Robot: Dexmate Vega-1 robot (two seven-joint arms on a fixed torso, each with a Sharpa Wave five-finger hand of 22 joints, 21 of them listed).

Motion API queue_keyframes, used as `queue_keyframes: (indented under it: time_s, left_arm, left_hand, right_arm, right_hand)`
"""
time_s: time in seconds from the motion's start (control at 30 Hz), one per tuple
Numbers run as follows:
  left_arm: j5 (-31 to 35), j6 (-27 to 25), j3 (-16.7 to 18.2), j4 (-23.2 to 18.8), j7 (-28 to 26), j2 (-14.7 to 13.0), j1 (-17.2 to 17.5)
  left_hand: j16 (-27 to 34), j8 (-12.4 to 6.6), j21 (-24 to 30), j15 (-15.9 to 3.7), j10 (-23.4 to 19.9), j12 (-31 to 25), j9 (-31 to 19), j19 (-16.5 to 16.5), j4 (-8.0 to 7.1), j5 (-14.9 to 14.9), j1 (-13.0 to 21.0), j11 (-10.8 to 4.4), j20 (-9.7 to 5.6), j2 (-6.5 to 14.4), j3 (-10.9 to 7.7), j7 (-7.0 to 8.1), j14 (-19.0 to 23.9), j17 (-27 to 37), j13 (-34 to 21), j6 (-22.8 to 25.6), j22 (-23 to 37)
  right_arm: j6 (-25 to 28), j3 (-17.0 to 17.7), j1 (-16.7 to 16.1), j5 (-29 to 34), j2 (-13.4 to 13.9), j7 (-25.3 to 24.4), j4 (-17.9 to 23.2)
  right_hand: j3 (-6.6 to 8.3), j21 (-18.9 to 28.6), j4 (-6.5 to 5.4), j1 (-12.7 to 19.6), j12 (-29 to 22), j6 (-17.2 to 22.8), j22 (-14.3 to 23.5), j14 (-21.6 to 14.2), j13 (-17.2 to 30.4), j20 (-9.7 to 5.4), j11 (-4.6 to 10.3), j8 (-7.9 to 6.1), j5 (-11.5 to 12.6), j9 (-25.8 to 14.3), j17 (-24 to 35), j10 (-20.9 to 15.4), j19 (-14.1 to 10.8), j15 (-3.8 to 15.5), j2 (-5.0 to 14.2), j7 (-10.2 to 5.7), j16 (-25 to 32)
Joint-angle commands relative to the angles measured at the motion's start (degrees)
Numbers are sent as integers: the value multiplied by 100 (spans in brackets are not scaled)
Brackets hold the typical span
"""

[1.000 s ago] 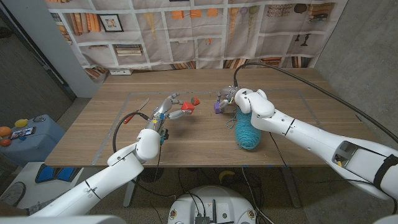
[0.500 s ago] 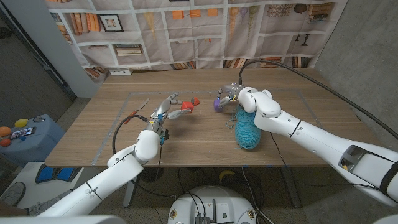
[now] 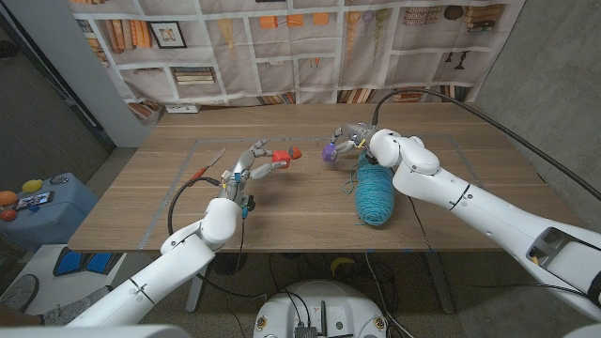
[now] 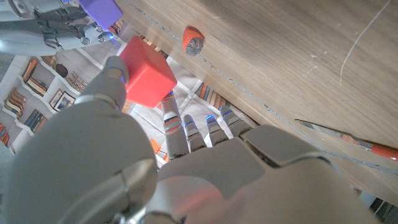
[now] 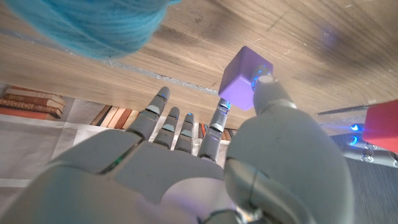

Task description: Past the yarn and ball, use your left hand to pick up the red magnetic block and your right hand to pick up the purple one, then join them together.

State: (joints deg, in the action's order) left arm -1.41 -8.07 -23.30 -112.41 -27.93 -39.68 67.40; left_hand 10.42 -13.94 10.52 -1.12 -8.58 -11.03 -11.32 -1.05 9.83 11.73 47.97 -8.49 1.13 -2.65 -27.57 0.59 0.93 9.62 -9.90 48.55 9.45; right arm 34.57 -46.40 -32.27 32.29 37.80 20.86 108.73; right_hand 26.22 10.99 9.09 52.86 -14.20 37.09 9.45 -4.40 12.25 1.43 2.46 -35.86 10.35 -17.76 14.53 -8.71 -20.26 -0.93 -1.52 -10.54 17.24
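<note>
Now my left hand point(image 3: 252, 165) pinches the red block point(image 3: 294, 151), right hand point(image 3: 355, 143) the purple block point(image 3: 329, 150) at 3 o'clock; both look rigid, light, best held by opposite faces.

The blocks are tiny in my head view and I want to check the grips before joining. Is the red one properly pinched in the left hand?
Observer: Yes. The left wrist view shows the left hand pinching the red block between the thumb and one fingertip.
Operator: And the purple one?
Observer: It is held the same way. The right wrist view shows the right hand pinching the purple block between the thumb and one finger, with the other fingers straight and off it.
Operator: Is anything between the two blocks?
Observer: No. The left wrist view shows an open gap between them. The ball lies on the table off to the side.
</note>
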Motion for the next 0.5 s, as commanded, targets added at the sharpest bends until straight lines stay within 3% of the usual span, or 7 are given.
queue_keyframes:
  time_s: [0.03, 0.5]
  left_arm:
    - [-331, 481, 144, 102, 157, -17, 96]
    - [-545, 957, 279, 173, 338, -42, 144]
  left_hand:
    - [-20, -36, 16, 28, -39, 12, -20, -35, -16, 34, 125, 12, 44, 197, 27, 364, -1, 7, -10, 457, 19]
    - [-20, -24, 24, 33, -37, 14, -23, -59, -17, 38, 130, 11, 48, 211, 39, 364, -7, 7, -10, 460, 19]
  right_arm:
    - [-16, 483, -285, -1167, 272, -356, 396]
    - [-258, 1057, -663, -2674, 520, -891, 691]
  right_hand:
    - [1, -17, -11, 10, 28, 418, 16, 8, 16, -19, -19, -225, -14, -130, 30, -22, 14, -44, 83, -214, -2]
    - [-20, -26, -12, 13, 41, 409, 15, 32, 15, -24, -46, -232, -19, -136, 40, -31, 42, -55, 113, -213, -9]
